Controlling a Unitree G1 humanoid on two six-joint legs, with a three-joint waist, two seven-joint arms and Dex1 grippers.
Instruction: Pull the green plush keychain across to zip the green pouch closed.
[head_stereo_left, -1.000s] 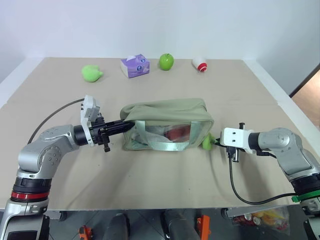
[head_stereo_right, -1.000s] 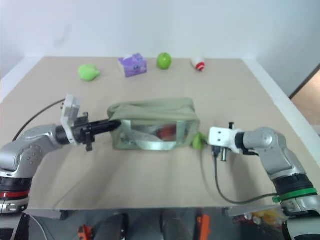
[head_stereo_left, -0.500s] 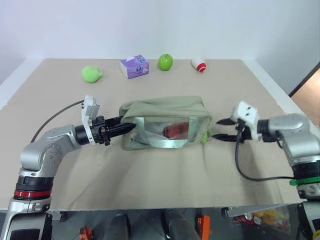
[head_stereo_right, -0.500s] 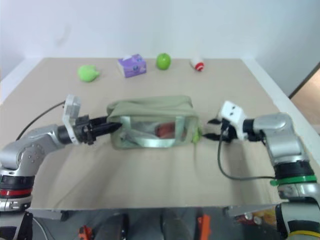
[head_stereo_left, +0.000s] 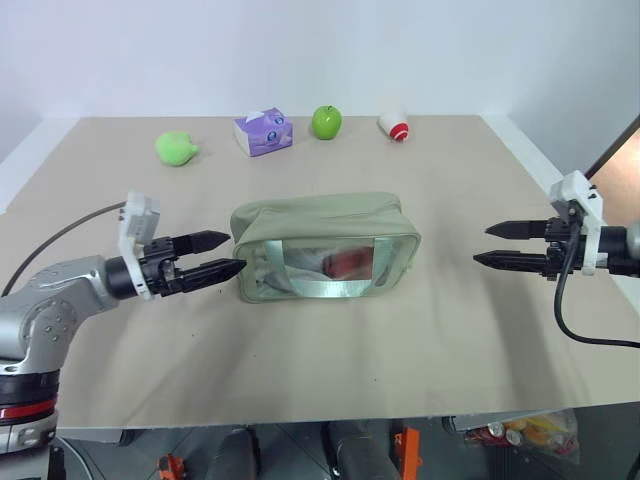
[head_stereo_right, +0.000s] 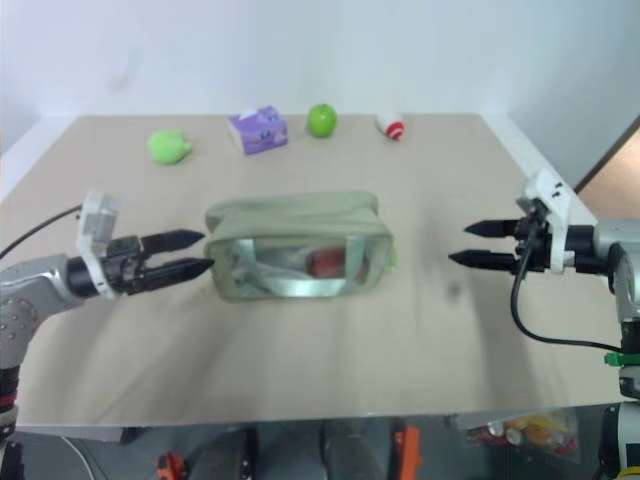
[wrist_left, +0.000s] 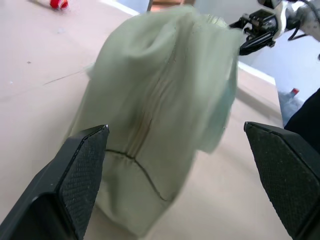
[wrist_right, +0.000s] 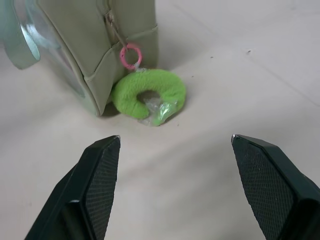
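So the small lime-green fuzzy ring keychain is lying flat on the table, tucked right against the right end of the big sage-green fabric pouch with the clear front window, hooked to the zipper pull by a little pink ring. The pouch sits mid-table, and I can see something red through the window. My right tool hangs well off to the right of the pouch, fingers spread wide, holding nothing. My left tool is just off the pouch's left end, also spread open and empty. Along the far edge: a lime-green plush blob, purple tissue pack, green apple, and a small red-and-white thing.
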